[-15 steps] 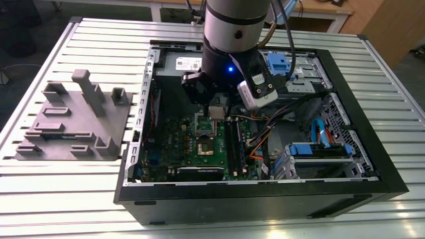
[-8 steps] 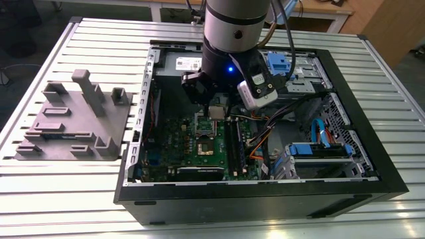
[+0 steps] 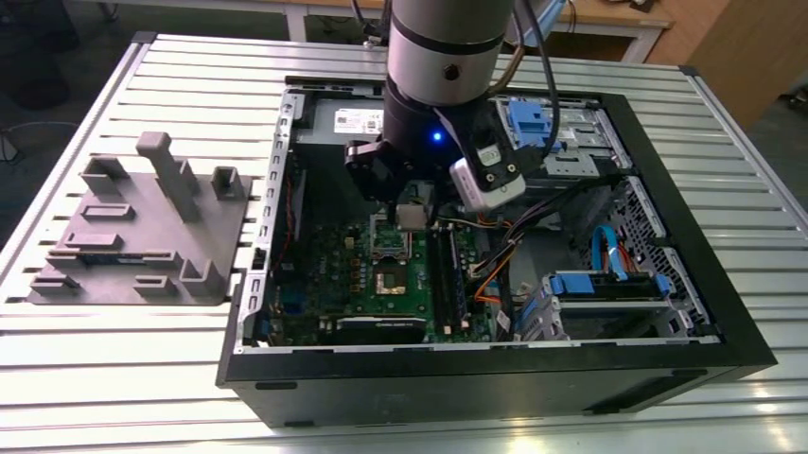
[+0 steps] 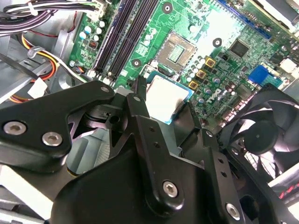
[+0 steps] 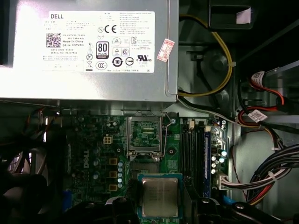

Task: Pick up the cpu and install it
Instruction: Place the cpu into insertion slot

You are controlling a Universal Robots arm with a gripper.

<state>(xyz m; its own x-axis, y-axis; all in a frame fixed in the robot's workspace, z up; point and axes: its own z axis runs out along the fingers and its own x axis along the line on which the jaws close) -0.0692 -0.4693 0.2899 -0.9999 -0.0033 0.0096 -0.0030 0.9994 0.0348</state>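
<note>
Hanging clamped between the jaws of the gripper (image 4: 164, 107), the cpu (image 5: 160, 197) hovers over the motherboard (image 5: 93, 158) near the open socket (image 5: 145, 133); tilt or offset at seating could bend socket contacts, and a weak grip could drop it.

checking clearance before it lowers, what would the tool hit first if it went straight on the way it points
Likely the motherboard: the tool grips the cpu and points down at the board, just beside the open socket. Depth is unclear.
</note>
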